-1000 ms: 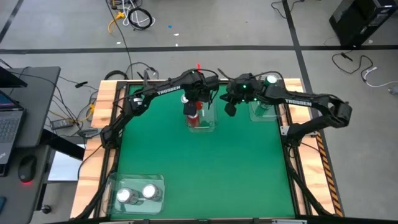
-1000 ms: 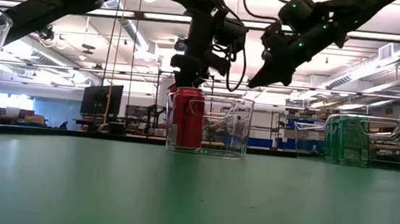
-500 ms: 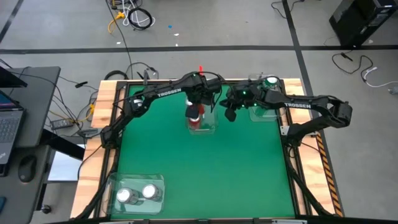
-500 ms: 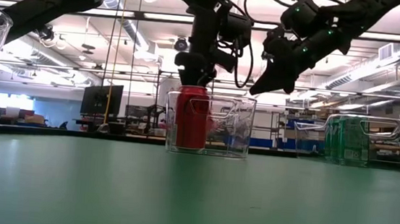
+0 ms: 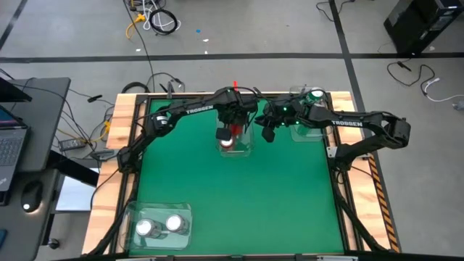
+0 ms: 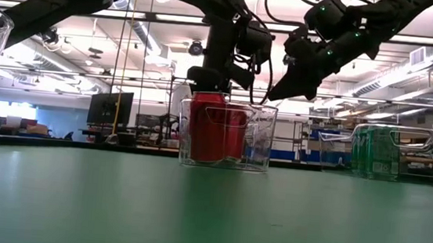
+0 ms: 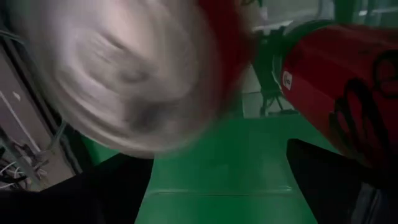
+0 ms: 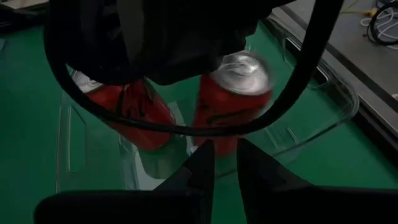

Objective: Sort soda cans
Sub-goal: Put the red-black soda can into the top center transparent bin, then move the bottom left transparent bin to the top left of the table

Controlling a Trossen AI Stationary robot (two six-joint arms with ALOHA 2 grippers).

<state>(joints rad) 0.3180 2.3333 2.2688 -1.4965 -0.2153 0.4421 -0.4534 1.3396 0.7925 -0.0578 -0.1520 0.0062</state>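
Now both red cans [image 6: 214, 127] in the bin [image 6: 257, 138]; left gripper [image 6: 208, 80] newly apart above; right gripper [image 6: 276, 90] nearly together

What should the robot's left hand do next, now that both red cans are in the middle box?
Probably lift straight up and away. The left gripper is open just above the red cans, which are inside the clear bin, so nothing is held. Rising first should keep its fingers from knocking a can. The right gripper waits beside the bin.

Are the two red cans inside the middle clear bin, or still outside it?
Inside. The right wrist view shows both red cans within the clear bin.
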